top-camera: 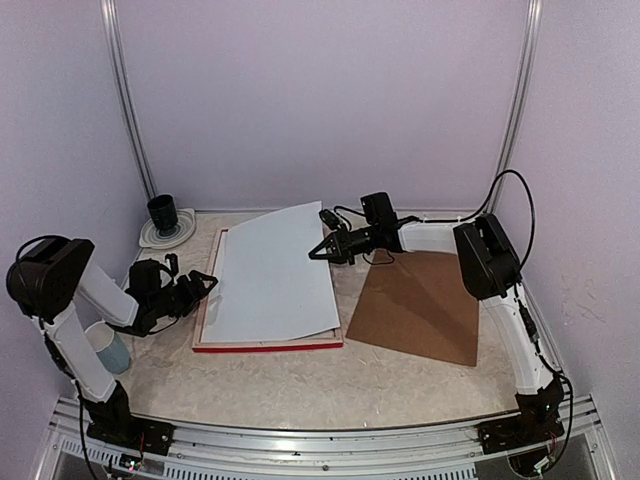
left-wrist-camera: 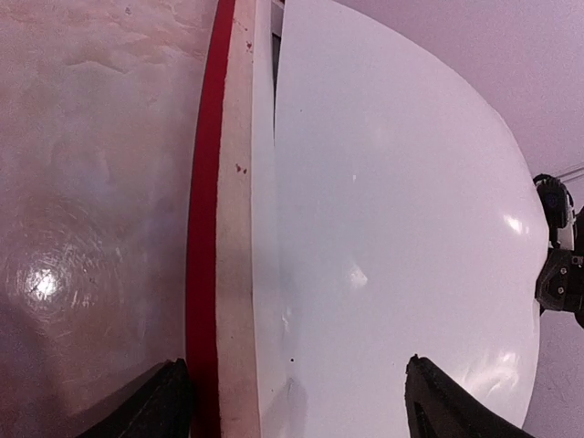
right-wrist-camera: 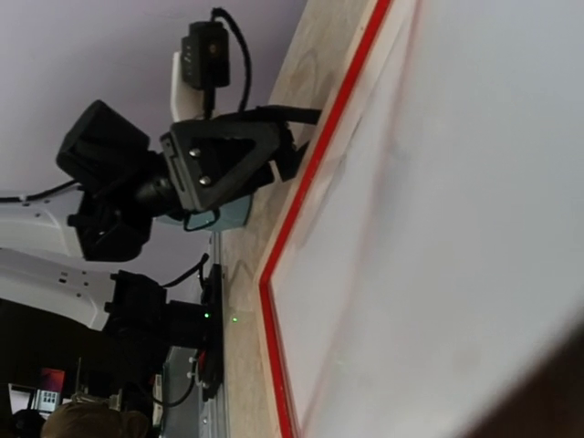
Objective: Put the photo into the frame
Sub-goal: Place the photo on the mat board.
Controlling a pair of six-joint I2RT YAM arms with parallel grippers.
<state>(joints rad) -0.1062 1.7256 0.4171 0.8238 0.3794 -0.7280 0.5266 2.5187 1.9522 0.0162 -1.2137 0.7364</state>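
The frame (top-camera: pixel 265 346) lies flat in the middle of the table, with red outer edges and its pale wood back (left-wrist-camera: pixel 237 228) facing up. Across it lies the photo (top-camera: pixel 270 275), only a plain white side showing. The photo is bowed upward and its far right part is lifted. My right gripper (top-camera: pixel 322 250) is shut on the photo's right edge. In the right wrist view the photo (right-wrist-camera: pixel 456 228) fills the picture to the right of the frame's red edge (right-wrist-camera: pixel 283 237). My left gripper (left-wrist-camera: pixel 297 401) is open, its fingers straddling the frame's left rail and the photo's (left-wrist-camera: pixel 392 210) left edge.
A brown backing board (top-camera: pixel 420 305) lies flat to the right of the frame, under the right arm. A black cup on a white dish (top-camera: pixel 163 215) stands at the back left. A pale blue cup (top-camera: pixel 112 350) sits by the left arm's base. Walls close in on three sides.
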